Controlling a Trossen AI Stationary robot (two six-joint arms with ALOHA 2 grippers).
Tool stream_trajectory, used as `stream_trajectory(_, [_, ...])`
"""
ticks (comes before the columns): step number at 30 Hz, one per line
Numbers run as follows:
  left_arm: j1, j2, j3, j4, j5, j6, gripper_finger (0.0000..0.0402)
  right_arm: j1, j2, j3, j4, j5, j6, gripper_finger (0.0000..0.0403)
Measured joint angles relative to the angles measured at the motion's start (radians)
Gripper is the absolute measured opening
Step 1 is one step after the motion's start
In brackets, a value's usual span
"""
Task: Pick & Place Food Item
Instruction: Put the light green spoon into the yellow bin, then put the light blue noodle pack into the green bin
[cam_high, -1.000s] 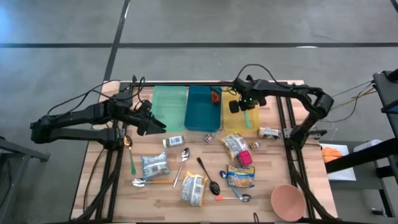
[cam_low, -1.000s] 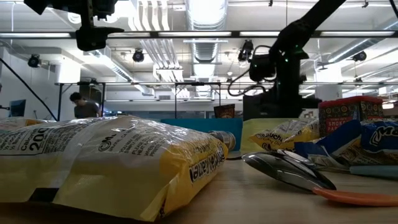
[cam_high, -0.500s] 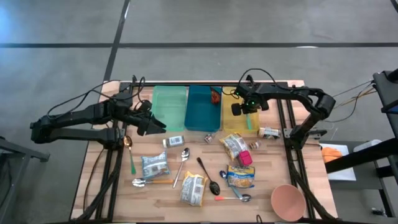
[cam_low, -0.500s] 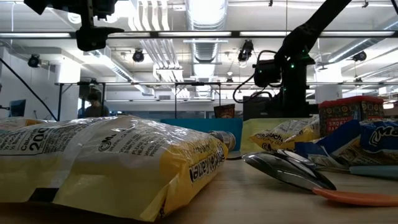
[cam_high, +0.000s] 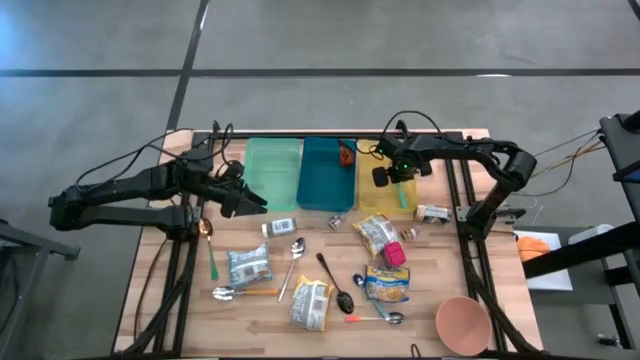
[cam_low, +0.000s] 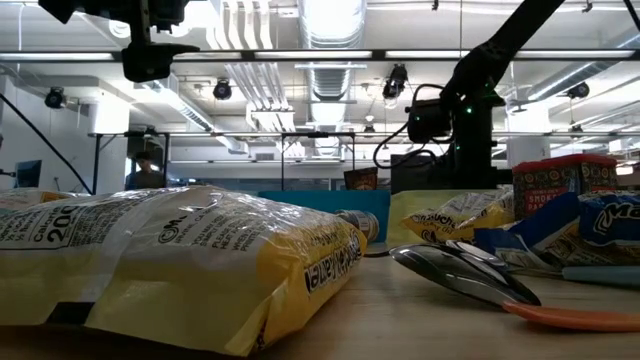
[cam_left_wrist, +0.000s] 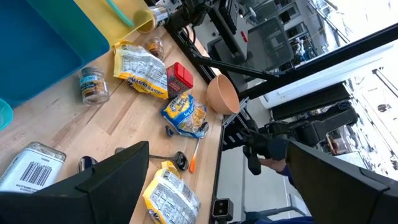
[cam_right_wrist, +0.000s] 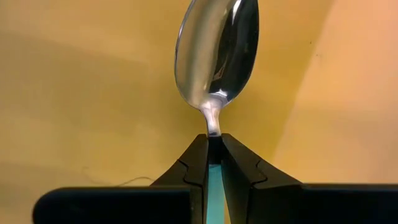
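Note:
A metal spoon (cam_right_wrist: 217, 50) with a teal handle lies about level on the floor of the yellow bin (cam_high: 378, 195); my right gripper (cam_right_wrist: 213, 140) is shut on it and points down into the bin (cam_high: 386, 173). My left gripper (cam_high: 246, 201) hovers open and holds nothing, above the table beside the green bin (cam_high: 270, 172); its fingers stand wide apart in the left wrist view (cam_left_wrist: 217, 149). Food packets (cam_high: 249, 265) (cam_high: 311, 303) (cam_high: 376, 233) (cam_high: 387, 285) lie flat on the wooden table. My right gripper pinches the spoon between its two fingers where the thin metal neck meets the teal handle (cam_right_wrist: 213, 132). The fingers come from above and stand across the spoon. The teal handle (cam_right_wrist: 214, 186) runs back between them. The bowl reaches out to one side of the fingertips, at the bin floor.
A blue bin (cam_high: 325, 175) stands between the green and yellow ones. A teal utensil (cam_high: 400, 190) lies in the yellow bin. On the table lie a red box (cam_high: 393, 253), a jar (cam_high: 283, 227), a can (cam_high: 432, 213), a pink bowl (cam_high: 463, 322) and loose spoons (cam_high: 293, 262).
My right gripper has sunk a little toward the yellow bin with the spoon still shut in it, then held still.

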Motion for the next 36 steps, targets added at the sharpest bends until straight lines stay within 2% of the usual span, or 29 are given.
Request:
stream_trajectory(4, [0.000, 0.000, 0.000, 0.000, 0.000, 0.000, 0.0385, 0.000, 0.000, 0.000, 0.001, 0.003, -0.007, 0.0048])
stream_trajectory(13, [0.000, 0.000, 0.000, 0.000, 0.000, 0.000, 0.0385, 0.000, 0.000, -0.001, 0.005, 0.006, -0.008, 0.0174])
stream_trajectory(18, [0.000, 0.000, 0.000, 0.000, 0.000, 0.000, 0.0385, 0.001, -0.003, 0.016, 0.000, 0.006, -0.015, 0.0218])
stream_trajectory(22, [0.000, 0.000, 0.000, 0.000, 0.000, 0.001, 0.0385, 0.008, -0.024, 0.052, -0.005, -0.001, -0.064, 0.0229])
stream_trajectory(26, [0.000, 0.000, 0.000, 0.000, 0.000, 0.001, 0.0385, 0.023, -0.068, 0.092, -0.018, -0.066, -0.187, 0.0230])
stream_trajectory(32, [0.000, 0.000, 0.000, -0.001, 0.000, 0.008, 0.0385, 0.072, -0.162, 0.142, -0.172, -0.085, -0.404, 0.0231])
stream_trajectory(36, [0.000, 0.000, 0.000, -0.001, 0.000, 0.011, 0.0385, 0.107, -0.243, 0.155, -0.281, -0.089, -0.481, 0.0231])
